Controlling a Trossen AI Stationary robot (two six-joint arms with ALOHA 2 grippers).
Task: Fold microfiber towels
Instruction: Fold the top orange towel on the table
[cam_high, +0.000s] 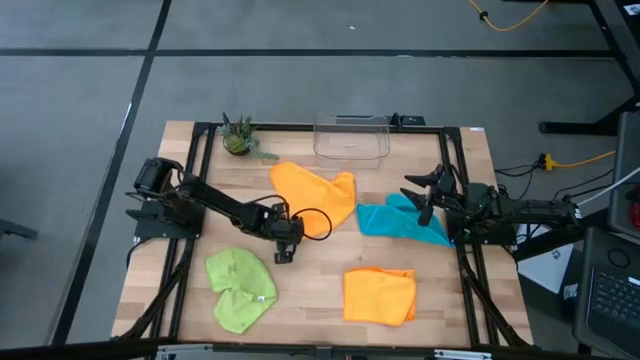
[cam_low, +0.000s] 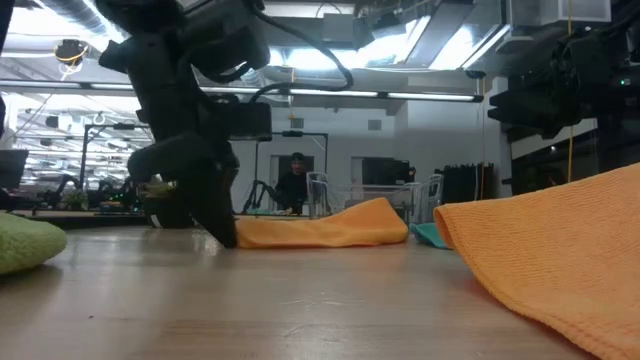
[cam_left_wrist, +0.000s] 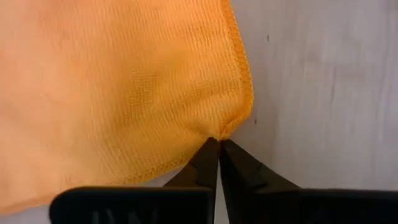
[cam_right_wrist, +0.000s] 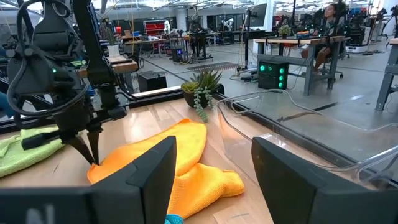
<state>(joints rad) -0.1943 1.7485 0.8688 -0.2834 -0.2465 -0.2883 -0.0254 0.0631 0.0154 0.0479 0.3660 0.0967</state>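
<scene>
Now we are looking down at the light wooden table top (cam_high: 320, 255), which is carrying everything else. Our two dark arms are reaching in from its left and right sides. Four soft microfiber towels are lying on it. The crumpled orange towel (cam_high: 312, 195) is sitting at the middle, toward the far side. The flatter orange towel (cam_high: 380, 295) is lying near the front edge, right of centre. The lime green towel (cam_high: 241, 288) is bunched at the near left. The teal blue towel (cam_high: 402, 222) is resting right of centre, just beside the crumpled orange one.

At the far edge, the clear plastic bin (cam_high: 352, 138) is standing empty-looking and transparent, with the small potted green plant (cam_high: 238, 138) to its left.

Our left gripper (cam_high: 283, 246) is pointing down at the near left corner of the crumpled orange towel. In the left wrist view its fingers (cam_left_wrist: 205, 165) are pressing together and pinching that towel's stitched corner (cam_left_wrist: 224, 132) right at the tips. Our right gripper (cam_high: 424, 200) is hovering over the far right part of the teal blue towel, its jaws standing spread with nothing between them.

Across the room, a person (cam_low: 293, 185) is showing behind the table.
</scene>
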